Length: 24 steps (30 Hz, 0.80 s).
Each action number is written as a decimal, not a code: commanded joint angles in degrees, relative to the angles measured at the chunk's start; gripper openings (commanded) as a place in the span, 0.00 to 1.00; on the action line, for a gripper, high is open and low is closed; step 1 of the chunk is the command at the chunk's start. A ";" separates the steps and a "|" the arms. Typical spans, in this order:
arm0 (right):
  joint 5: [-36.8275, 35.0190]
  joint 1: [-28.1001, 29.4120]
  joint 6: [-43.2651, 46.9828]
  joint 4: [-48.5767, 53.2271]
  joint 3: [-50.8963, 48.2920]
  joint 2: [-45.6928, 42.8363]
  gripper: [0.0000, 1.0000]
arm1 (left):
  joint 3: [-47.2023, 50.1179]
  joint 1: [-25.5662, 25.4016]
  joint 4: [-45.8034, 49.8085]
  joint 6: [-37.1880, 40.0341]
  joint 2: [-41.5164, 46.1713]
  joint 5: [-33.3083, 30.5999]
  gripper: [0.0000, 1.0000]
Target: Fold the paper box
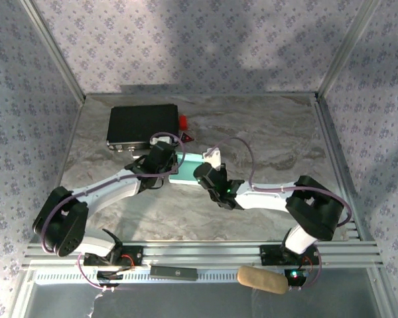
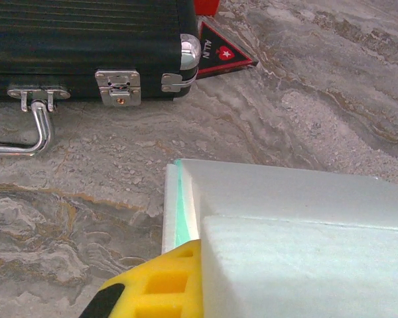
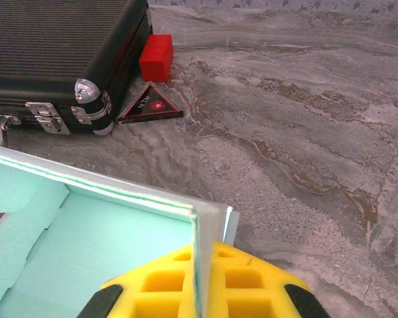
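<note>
The paper box [image 1: 189, 163] sits mid-tabletop [image 1: 272, 136], just in front of the black case [image 1: 142, 124] — the left pincer [image 2: 192, 271] clenched at its corner, the right pincer [image 3: 200, 268] pinching an upright wall. The red-edged triangular badge [image 2: 220, 52] reads roughly "ALLIN".

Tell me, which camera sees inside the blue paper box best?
The right wrist view. It looks straight into the paper box, showing its pale blue-green floor and raised walls. The left wrist view shows just the outside of the box, close up. The top external view shows a small sliver of it between the two arms.
</note>
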<state>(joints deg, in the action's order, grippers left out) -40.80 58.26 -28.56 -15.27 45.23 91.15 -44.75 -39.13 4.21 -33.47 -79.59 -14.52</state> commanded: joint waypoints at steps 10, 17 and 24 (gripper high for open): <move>0.23 3.79 -1.87 -0.13 -2.17 1.96 0.09 | 4.82 -3.41 -3.85 -1.76 0.82 4.36 0.03; -1.40 5.33 -3.82 5.64 -0.94 -1.13 0.32 | 5.67 -4.64 -3.26 -1.73 0.94 1.98 0.03; 1.44 7.36 -11.44 14.76 -0.64 -5.61 0.55 | 6.79 -6.64 -3.54 -3.68 0.10 -1.80 0.02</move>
<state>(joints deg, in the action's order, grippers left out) -41.04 64.53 -35.16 -5.34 43.33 87.79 -38.81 -44.80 1.28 -35.64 -79.18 -15.27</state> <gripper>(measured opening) 0.543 0.054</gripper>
